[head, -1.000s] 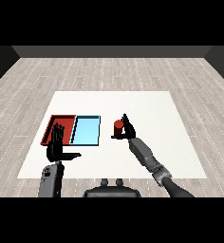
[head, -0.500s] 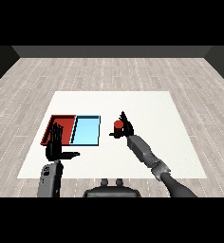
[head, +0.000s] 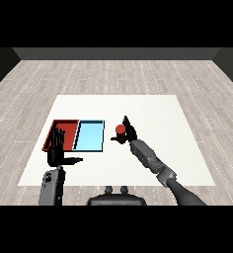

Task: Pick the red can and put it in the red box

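Note:
The red can (head: 120, 130) stands tilted just right of the light blue tray (head: 90, 136), with my right hand (head: 129, 132) still open round it from the right side. The red tray (head: 64, 127) lies to the left of the blue one, and its front part is partly hidden. My left hand (head: 57, 147) stands upright in front of the red tray with its fingers straight and its thumb pointing right, holding nothing.
Both trays lie side by side on the left half of the white table (head: 153, 113). Grey wood flooring surrounds the table.
My right hand has tipped the red can a little to the left, towards the light blue tray. The left hand has barely moved.

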Available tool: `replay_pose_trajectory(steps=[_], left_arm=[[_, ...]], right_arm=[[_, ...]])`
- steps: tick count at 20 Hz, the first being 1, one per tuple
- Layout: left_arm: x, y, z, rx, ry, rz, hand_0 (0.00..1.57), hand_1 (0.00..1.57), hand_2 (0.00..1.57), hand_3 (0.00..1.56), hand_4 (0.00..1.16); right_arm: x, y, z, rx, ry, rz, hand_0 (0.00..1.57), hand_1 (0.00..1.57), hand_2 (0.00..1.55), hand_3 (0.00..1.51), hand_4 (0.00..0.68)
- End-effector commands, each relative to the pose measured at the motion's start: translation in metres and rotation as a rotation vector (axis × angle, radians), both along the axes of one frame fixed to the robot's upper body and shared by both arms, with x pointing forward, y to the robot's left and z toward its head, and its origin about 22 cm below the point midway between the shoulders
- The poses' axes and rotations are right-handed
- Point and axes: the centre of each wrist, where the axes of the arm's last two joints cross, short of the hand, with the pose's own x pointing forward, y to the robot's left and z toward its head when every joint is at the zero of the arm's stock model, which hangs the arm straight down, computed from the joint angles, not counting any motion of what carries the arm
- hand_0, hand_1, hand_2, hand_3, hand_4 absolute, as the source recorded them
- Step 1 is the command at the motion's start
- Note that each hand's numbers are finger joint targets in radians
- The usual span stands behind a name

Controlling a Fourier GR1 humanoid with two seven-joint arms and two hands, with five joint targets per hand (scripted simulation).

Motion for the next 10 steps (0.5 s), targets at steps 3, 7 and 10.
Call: replay_pose_trajectory(steps=[3,7,10], left_arm=[[-0.011,0.004,-0.003,-0.004,0.024,0.01,0.0,0.0,0.0,0.0,0.0],[0.007,0.0,-0.005,-0.015,0.007,0.003,0.0,0.0,0.0,0.0,0.0],[0.008,0.002,-0.002,-0.006,0.024,0.0,0.0,0.0,0.0,0.0,0.0]], right_arm=[[0.002,0.002,0.0,-0.207,0.077,-0.157,1.52,1.52,1.48,1.41,0.524],[0.01,0.005,0.01,-0.324,0.118,-0.182,1.46,1.46,1.46,1.41,0.533],[0.005,0.008,0.005,-0.375,0.167,-0.197,1.48,1.48,1.46,1.41,0.531]])
